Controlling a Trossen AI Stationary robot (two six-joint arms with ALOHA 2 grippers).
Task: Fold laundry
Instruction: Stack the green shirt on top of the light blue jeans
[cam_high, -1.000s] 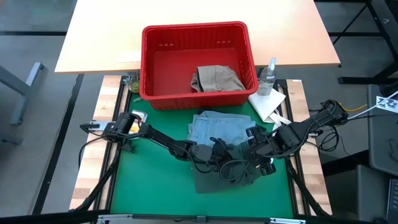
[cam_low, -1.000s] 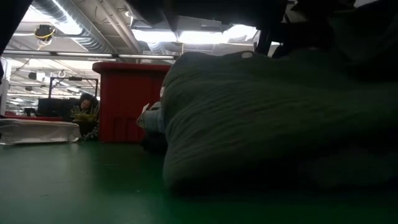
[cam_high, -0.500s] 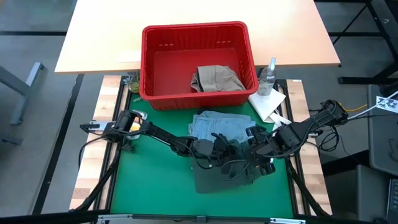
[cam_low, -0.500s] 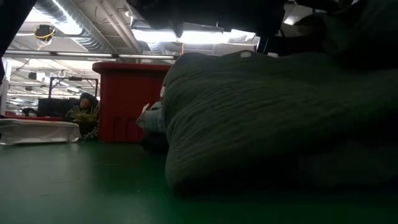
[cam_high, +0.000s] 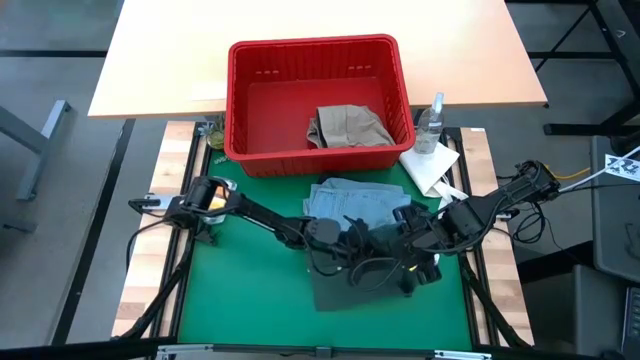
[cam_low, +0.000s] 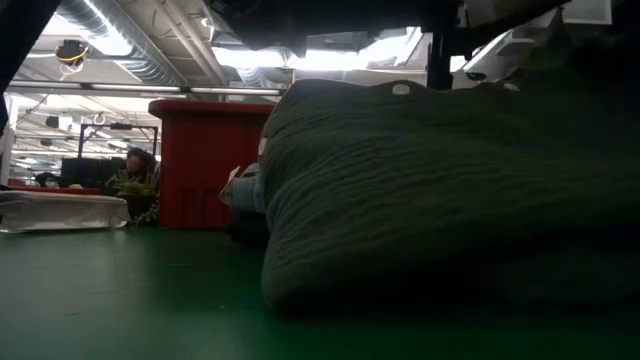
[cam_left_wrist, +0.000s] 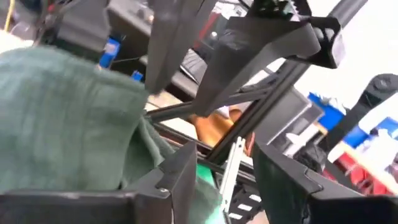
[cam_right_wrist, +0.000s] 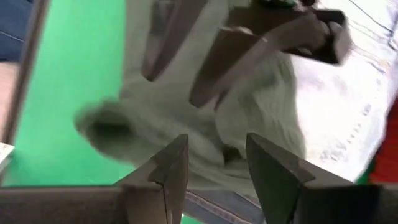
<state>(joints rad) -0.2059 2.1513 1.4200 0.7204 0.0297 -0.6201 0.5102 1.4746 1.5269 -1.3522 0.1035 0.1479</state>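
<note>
Olive garment (cam_high: 345, 285) below the basket (cam_high: 318, 95) on the desk (cam_high: 240, 290): left pincer (cam_high: 352, 243) and right pincer (cam_high: 398, 252) both spread over it, green mat bare leftward.

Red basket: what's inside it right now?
Inside the red basket lies one crumpled beige khaki piece, toward its right front corner. The rest of the floor shows bare; anything beneath that piece is hidden.

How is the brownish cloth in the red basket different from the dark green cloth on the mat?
The beige khaki piece lies inside the red basket, untouched; the dark olive green piece lies on the green mat under both grippers. The khaki is light and small, the olive dark and bigger. Both are soft and bunched.
</note>
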